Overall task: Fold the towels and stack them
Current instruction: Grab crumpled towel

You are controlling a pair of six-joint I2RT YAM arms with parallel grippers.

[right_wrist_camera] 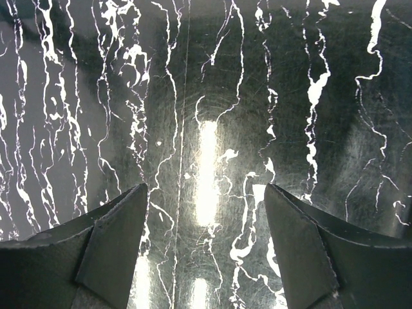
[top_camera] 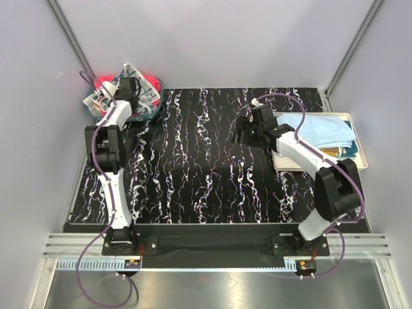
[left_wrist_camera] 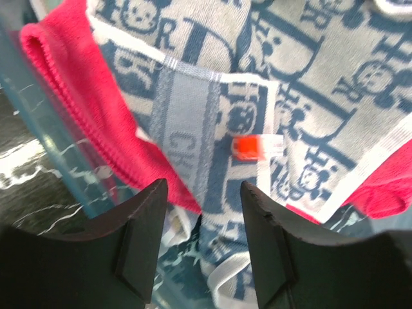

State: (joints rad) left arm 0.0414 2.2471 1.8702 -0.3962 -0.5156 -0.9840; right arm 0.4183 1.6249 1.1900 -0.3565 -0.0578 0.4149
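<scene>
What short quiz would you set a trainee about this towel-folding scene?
1. True or false: the right tool grips a towel.
2. The left tool hangs over: A) the translucent teal plastic bin holding a white, blue-printed cloth towel; B) a steel sink; C) a wooden shelf.
3. What colour is the top folded cloth towel on the cream rectangular tray?
Key: 1 false, it is open over the black marbled table; 2 A; 3 light blue.
</scene>
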